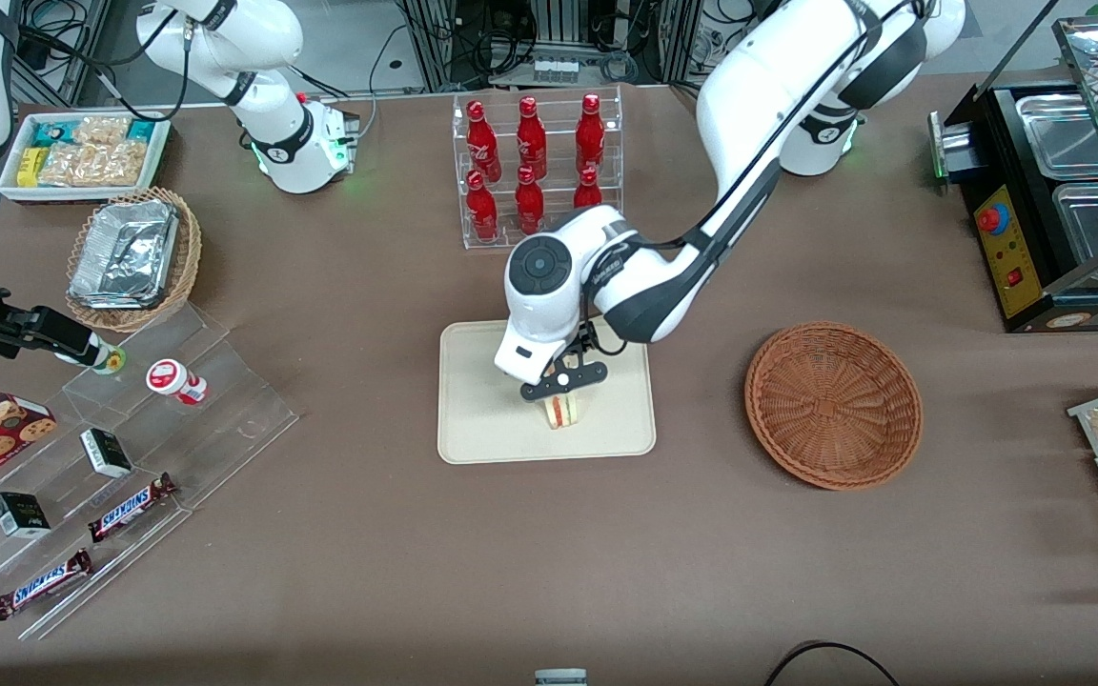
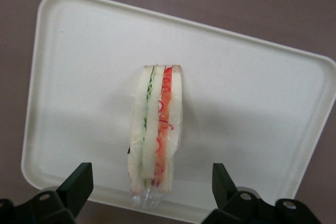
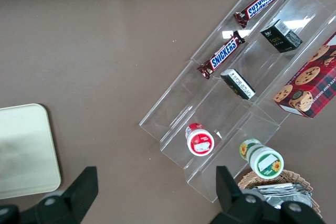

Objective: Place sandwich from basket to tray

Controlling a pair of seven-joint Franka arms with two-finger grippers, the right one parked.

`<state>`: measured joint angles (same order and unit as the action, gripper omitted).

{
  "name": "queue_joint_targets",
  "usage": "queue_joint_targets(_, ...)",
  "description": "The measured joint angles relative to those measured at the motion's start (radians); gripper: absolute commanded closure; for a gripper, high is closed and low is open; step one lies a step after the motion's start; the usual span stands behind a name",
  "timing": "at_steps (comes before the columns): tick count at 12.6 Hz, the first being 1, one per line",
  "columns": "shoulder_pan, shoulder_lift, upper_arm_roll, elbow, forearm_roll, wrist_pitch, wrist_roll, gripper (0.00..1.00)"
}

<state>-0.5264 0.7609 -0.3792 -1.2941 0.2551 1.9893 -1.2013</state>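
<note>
The sandwich [image 1: 563, 411] [image 2: 156, 135] lies on the cream tray [image 1: 473, 400] [image 2: 247, 93], a wrapped white wedge showing red and green filling. My gripper [image 1: 563, 393] [image 2: 152, 182] hovers just above it, open, with the black fingers [image 2: 76, 182] set wide apart on either side of the sandwich and not touching it. The reddish-brown wicker basket [image 1: 833, 404] stands on the table toward the working arm's end, with nothing in it.
A clear rack of red bottles [image 1: 535, 167] stands farther from the front camera than the tray. A tan basket of foil trays [image 1: 133, 257], a white snack bin [image 1: 84, 152] and clear steps with candy bars [image 1: 130, 505] lie toward the parked arm's end. A black warmer [image 1: 1054, 200] stands at the working arm's end.
</note>
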Motion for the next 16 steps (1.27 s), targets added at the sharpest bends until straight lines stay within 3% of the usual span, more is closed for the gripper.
queue_joint_targets(3,0.009,-0.054,0.001,0.019,0.0,-0.056,0.014,0.0)
queue_joint_targets(11,0.155,-0.191,0.006,0.021,-0.003,-0.225,0.302,0.0)
queue_joint_targets(16,0.316,-0.286,0.008,-0.044,-0.104,-0.27,0.526,0.0)
